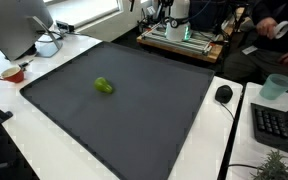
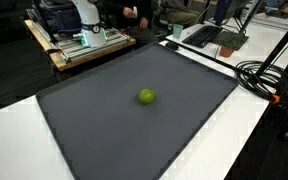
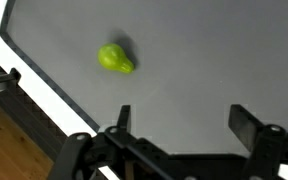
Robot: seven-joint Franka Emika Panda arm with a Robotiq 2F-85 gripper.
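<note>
A small green pear-shaped fruit point(image 1: 103, 87) lies on a large dark grey mat point(image 1: 134, 110) on a white table. It also shows in the other exterior view point(image 2: 146, 97) and in the wrist view point(image 3: 115, 59). My gripper point(image 3: 184, 118) hangs above the mat with its two fingers wide apart and nothing between them. The fruit is apart from it, to the upper left in the wrist view. The gripper's fingertips just show at the top edge of the first exterior view; the robot's base point(image 2: 84, 20) is seen behind the mat.
A red mug point(image 1: 12, 73) and a monitor point(image 1: 19, 25) stand beside the mat. A black mouse point(image 1: 224, 94), a teal cup point(image 1: 276, 87) and a keyboard point(image 1: 282, 128) sit on the opposite side. Black cables point(image 2: 269, 75) lie near the mat's edge.
</note>
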